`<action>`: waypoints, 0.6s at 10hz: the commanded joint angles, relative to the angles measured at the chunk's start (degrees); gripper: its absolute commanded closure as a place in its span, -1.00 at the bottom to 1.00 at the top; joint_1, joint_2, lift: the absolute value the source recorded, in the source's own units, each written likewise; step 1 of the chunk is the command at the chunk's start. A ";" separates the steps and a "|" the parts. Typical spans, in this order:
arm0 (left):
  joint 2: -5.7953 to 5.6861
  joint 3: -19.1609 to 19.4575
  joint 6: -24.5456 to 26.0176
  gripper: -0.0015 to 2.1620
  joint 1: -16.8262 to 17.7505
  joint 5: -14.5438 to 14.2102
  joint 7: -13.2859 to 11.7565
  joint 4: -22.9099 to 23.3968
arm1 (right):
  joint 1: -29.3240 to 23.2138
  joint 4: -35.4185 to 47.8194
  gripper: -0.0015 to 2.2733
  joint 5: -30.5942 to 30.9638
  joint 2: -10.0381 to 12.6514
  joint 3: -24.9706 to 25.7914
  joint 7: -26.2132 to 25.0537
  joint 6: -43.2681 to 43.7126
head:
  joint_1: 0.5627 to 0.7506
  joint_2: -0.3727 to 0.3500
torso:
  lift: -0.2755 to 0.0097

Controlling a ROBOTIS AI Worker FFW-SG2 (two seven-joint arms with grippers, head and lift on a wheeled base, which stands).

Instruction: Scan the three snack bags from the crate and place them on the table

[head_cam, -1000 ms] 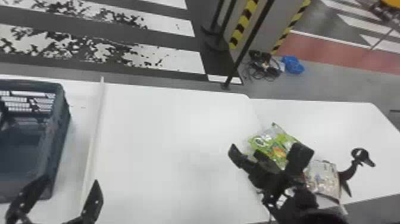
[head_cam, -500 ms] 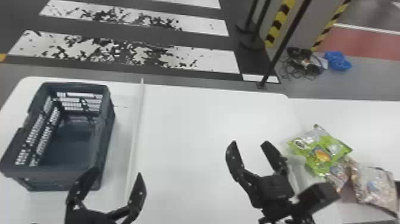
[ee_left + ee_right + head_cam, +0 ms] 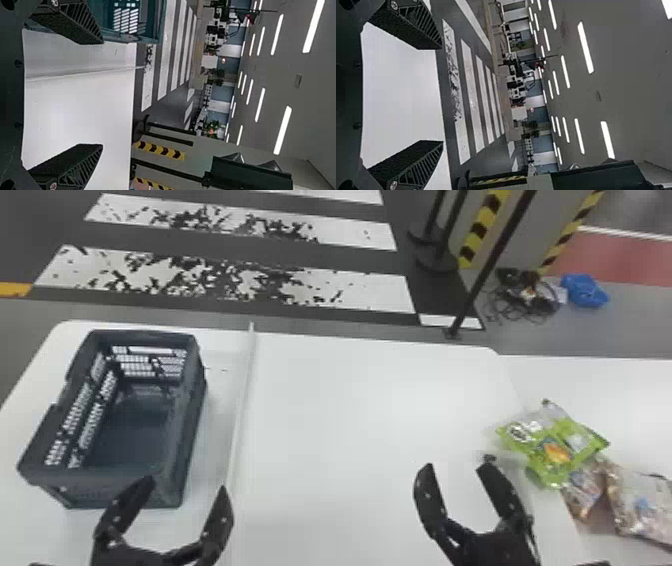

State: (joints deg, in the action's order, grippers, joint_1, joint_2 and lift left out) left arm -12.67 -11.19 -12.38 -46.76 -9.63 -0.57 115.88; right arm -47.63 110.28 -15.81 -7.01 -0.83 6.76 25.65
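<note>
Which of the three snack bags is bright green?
The leftmost bag, also farthest forward; the middle bag and the rightmost bag look brownish and pale instead.

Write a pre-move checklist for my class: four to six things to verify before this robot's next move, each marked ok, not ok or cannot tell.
1. Left claw open and holding nothing: ok.
2. Right claw open and holding nothing: ok.
3. Three snack bags out of the crate: ok. A green snack bag, a smaller bag and a larger bag lie at the robot's right.
4. Bags spaced apart: not ok. The green one meets the smaller one.
5. Larger bag fully on the table: cannot tell. The head view's edge cuts it off.
6. All bags scanned: cannot tell.
</note>
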 commanded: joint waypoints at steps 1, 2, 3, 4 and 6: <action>0.19 2.05 0.74 -0.94 -1.22 -0.47 -0.57 1.72 | -0.63 -1.30 -0.92 0.26 -0.82 1.62 0.10 -0.65 | 0.41 -0.43 | 0.67; 0.54 2.84 1.09 -0.94 -1.49 -0.47 -1.63 1.98 | -0.45 -1.91 -0.92 0.26 -1.43 2.23 0.10 -1.00 | 0.41 -0.45 | 0.67; 0.62 3.28 1.09 -0.94 -1.66 -0.21 -1.54 1.98 | -0.36 -1.56 -0.92 0.78 -1.52 2.76 0.10 -2.58 | 0.41 -0.46 | 0.67; 0.62 3.37 1.09 -0.94 -1.66 -0.21 -1.72 1.98 | -0.27 -1.47 -0.92 1.31 -1.52 2.85 0.45 -3.29 | 0.41 -0.47 | 0.67; 0.71 3.37 0.39 -0.93 -1.66 -0.21 -2.24 1.72 | -0.27 -1.65 -0.92 1.58 -1.43 2.85 0.54 -3.29 | 0.41 -0.45 | 0.67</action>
State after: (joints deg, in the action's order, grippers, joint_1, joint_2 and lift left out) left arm -11.97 -7.82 -11.81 -48.45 -9.84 -2.83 117.71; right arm -47.90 108.66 -14.32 -8.44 2.02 7.30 22.34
